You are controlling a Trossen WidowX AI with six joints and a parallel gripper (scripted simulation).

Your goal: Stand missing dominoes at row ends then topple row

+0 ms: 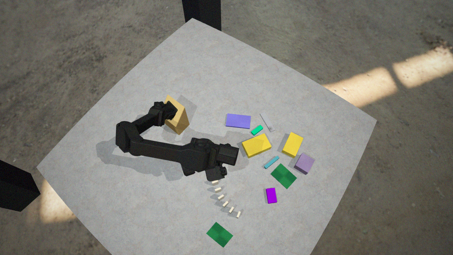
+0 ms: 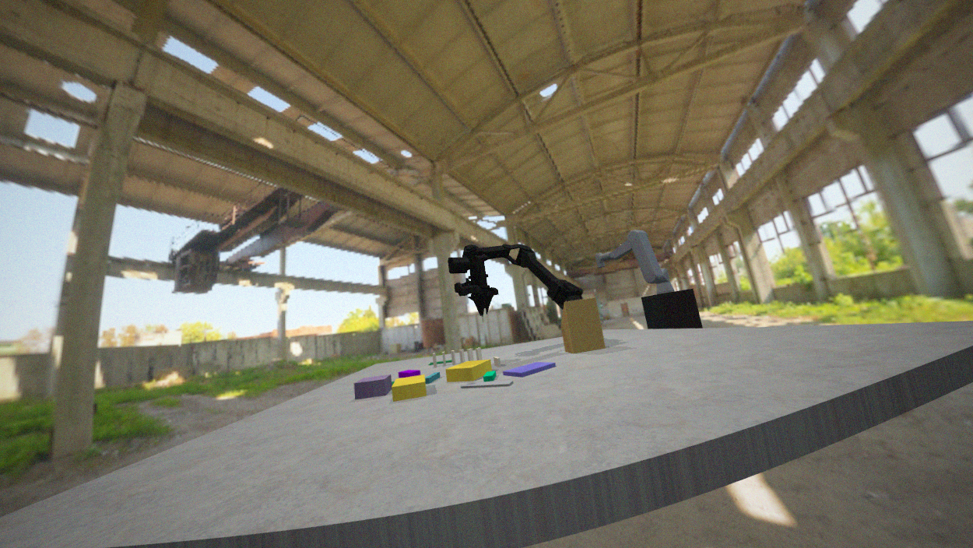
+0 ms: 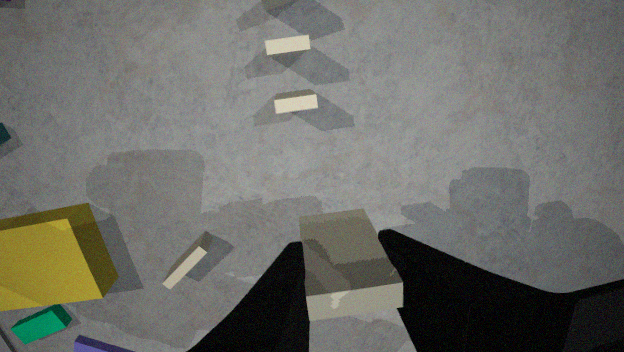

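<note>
Several cream dominoes stand upright in a curved row; its near end domino [image 1: 215, 182] [image 3: 296, 104] is beside the arm in the top view, and its far end domino [image 1: 238, 214] is toward the lower green patch. My gripper [image 2: 483, 313] [image 3: 341, 248] is shut on a cream domino [image 3: 355, 301], held upright between the fingertips, high above the table. Another loose domino [image 2: 497, 361] [image 3: 185, 268] lies on its long edge by the large yellow block. The arm hides this loose domino and the fingers in the top view.
Beyond the loose domino are a large yellow block [image 1: 256, 145] [image 3: 35, 265], a green block [image 1: 257, 129] [image 3: 42, 326] and a blue-violet slab [image 1: 238, 121]. Further right are a second yellow block [image 1: 292, 144], a mauve block [image 1: 304, 163] and a purple block [image 1: 271, 195]. A green patch [image 1: 219, 234] lies below the row.
</note>
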